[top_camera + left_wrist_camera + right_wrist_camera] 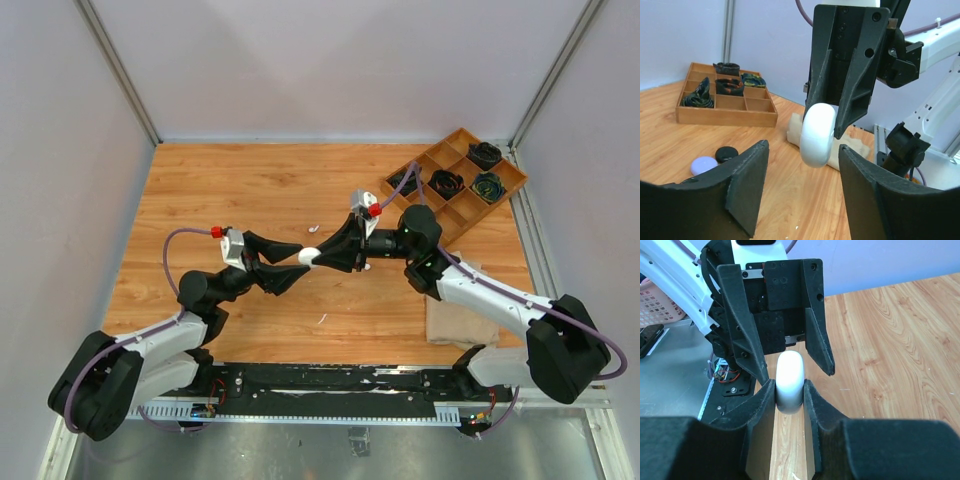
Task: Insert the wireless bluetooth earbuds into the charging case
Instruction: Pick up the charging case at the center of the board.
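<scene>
The right gripper [789, 389] is clamped on the white charging case [817, 134], pinching its flat sides and holding it edge-up above the wooden table [220, 190], near the middle. The left gripper [297, 258] faces it, fingers well apart, one on each side of the case's free end, neither touching it.

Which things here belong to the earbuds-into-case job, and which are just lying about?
Job in hand: white charging case; right gripper holding it; left gripper, open around it.
Lying about: wooden tray; beige cloth; white sliver.
</scene>
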